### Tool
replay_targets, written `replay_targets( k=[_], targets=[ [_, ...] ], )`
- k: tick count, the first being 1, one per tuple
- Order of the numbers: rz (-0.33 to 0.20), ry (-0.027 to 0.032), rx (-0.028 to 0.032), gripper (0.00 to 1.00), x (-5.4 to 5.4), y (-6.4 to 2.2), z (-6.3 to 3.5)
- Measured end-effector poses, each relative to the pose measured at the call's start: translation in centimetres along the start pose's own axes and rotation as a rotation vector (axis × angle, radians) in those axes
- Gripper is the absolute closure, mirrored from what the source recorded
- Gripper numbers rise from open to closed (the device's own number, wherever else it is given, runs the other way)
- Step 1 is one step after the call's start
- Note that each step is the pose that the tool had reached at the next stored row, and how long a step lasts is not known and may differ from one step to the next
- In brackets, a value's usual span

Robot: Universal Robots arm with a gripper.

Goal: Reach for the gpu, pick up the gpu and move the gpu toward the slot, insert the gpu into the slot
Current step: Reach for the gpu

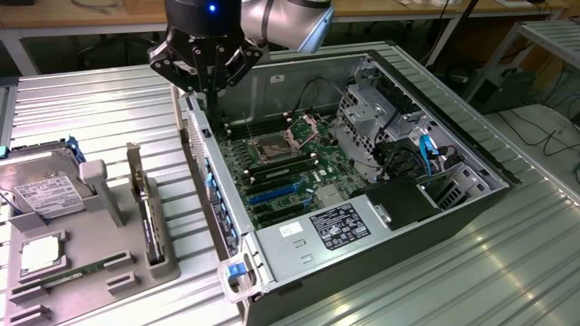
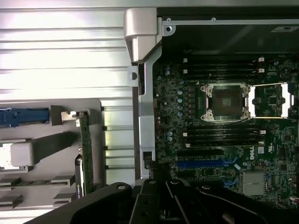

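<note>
Hovering end effector: the end effector (image 1: 206, 87) (image 2: 161, 186) hangs over the rim of the open computer case (image 1: 435, 224), at the case's far corner on the exterior view's left; its fingers are closed together and hold nothing.
Graphics card: the graphics card (image 1: 149, 217) (image 2: 85, 154) stands on its long edge in a groove of the grey tray (image 1: 91, 231), its metal bracket upright at the far end. It is well apart from the end effector and untouched.
Slot: the blue slot (image 1: 274, 195) (image 2: 201, 163) lies bare on the green motherboard (image 1: 313, 166) inside the case, between black slots.
In the way: the case's side wall (image 1: 213, 197) (image 2: 145, 116) rises between the tray and the motherboard, so it stands between card and slot.
Near the slot: the processor socket (image 1: 272, 148) (image 2: 226, 100) with its latch open, long black memory slots (image 2: 224, 135) beside it, and a small finned heat sink (image 2: 254, 182) just past the slot.
Case contents: a silver-grey power supply (image 1: 340, 224) with a white label at the near end, a metal drive cage (image 1: 363, 115), and blue and black cables (image 1: 426, 149).
Tray neighbours: a hard drive (image 1: 41, 190), a processor chip (image 1: 41, 252) and a green memory stick (image 1: 68, 277).
Bench: a ribbed metal bench (image 1: 471, 272) carries the tray and the case.
</note>
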State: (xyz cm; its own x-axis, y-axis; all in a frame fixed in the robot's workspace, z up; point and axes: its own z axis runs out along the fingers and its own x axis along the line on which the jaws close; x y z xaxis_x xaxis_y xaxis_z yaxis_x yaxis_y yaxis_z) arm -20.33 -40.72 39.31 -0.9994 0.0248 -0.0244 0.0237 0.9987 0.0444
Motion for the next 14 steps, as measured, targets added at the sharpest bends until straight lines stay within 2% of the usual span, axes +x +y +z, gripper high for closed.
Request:
replay_targets(
  k=[14],
  targets=[
    [0.0,0.0001,0.0,0.89,2.0,-0.48,-0.07]
  ],
)
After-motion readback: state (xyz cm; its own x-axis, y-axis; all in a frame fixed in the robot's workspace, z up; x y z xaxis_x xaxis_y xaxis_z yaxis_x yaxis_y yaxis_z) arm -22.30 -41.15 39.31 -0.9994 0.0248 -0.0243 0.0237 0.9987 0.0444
